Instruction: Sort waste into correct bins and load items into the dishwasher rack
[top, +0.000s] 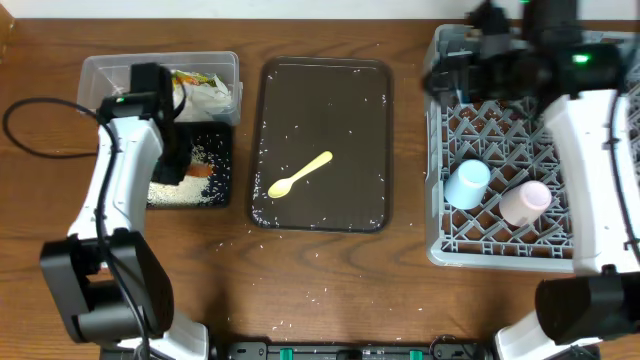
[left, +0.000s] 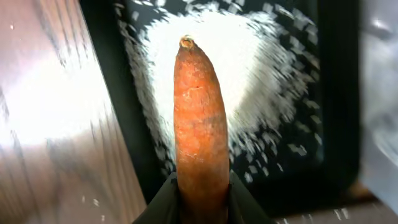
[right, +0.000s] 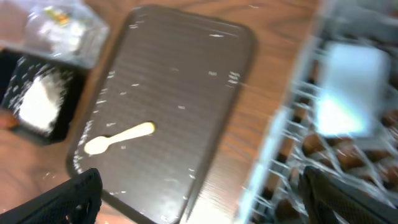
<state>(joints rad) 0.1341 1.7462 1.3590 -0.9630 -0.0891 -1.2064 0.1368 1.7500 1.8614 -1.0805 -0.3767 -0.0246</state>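
carrot (left: 200, 124): pinched at its fat end by the left claw (left: 200, 190), with the tip over the rice (left: 249, 81) heap in the black tray (left: 336, 124), toward the desk's left edge
handling: stiff, light and probably a bit slick and tapered, so the thick end seems the right spot to hold
right claw (right: 202, 199): jaws wide, nothing in them, hovering by the brown tray's (top: 325, 100) right edge, next to the rack (top: 436, 200)
spoon (top: 300, 175): on the brown tray near its front left corner; light hard plastic, I'd grab the handle
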